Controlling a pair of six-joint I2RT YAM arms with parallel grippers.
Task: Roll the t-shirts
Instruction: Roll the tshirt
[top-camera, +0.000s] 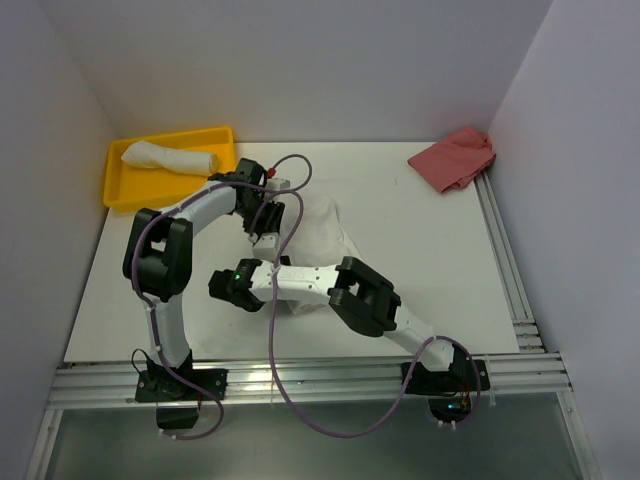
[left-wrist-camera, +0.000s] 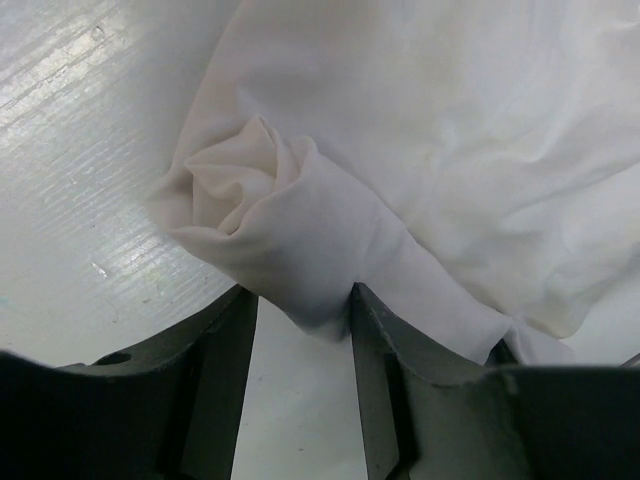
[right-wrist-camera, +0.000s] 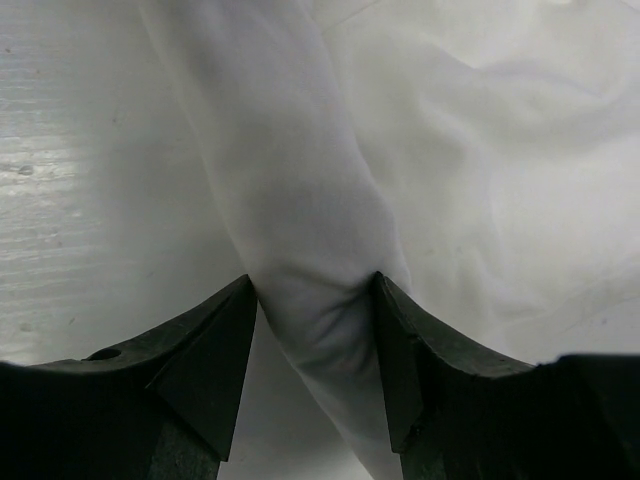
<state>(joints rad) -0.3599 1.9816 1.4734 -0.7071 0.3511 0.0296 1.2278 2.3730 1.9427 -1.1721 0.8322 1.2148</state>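
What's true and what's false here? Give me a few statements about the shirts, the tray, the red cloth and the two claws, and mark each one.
1. A rolled shirt lies in the yellow tray. True.
2. The red cloth lies in the tray too. False: it lies on the table, in the far right corner.
3. The left claw and the right claw each have a rolled part of the middle shirt between their fingers. True.
4. The middle shirt is rolled up all the way. False: only one edge is rolled, and the rest lies loose on the table.
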